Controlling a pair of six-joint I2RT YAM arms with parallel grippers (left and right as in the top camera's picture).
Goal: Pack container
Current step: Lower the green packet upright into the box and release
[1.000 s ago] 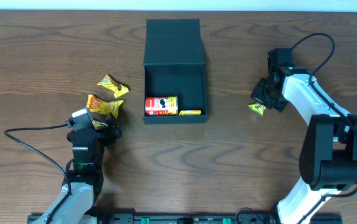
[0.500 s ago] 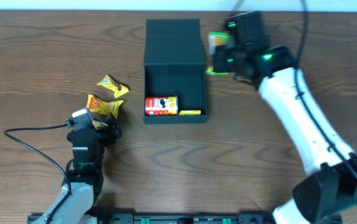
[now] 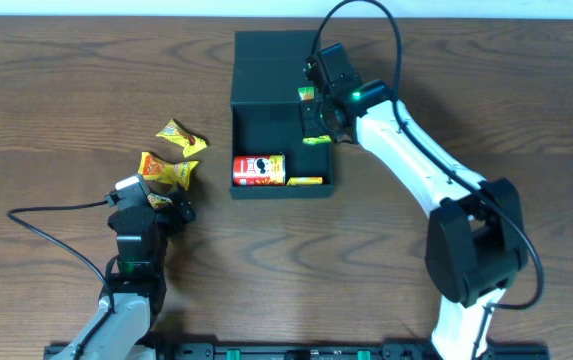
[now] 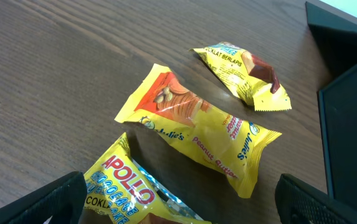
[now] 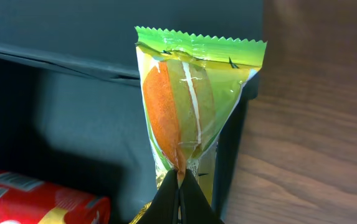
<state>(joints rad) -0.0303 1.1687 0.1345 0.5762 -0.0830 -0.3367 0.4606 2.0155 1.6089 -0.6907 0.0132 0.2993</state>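
Container (image 3: 278,60), we note, is matte dark, lid open, interior shadowed; right fingers (image 5: 169,208) clamp a green packet (image 5: 190,106), left fingers (image 4: 41,202) apart.

The packet (image 5: 190,106) in my right gripper (image 5: 179,190) is glossy, opaque plastic; the container (image 5: 72,37) is matt cardboard, the table (image 5: 315,124) grained wood, the yellow Julie's wrapper (image 4: 203,134) shiny plastic.

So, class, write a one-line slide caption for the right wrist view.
Right gripper pinches a green-and-yellow snack packet by the dark container's side wall, a red can already inside.
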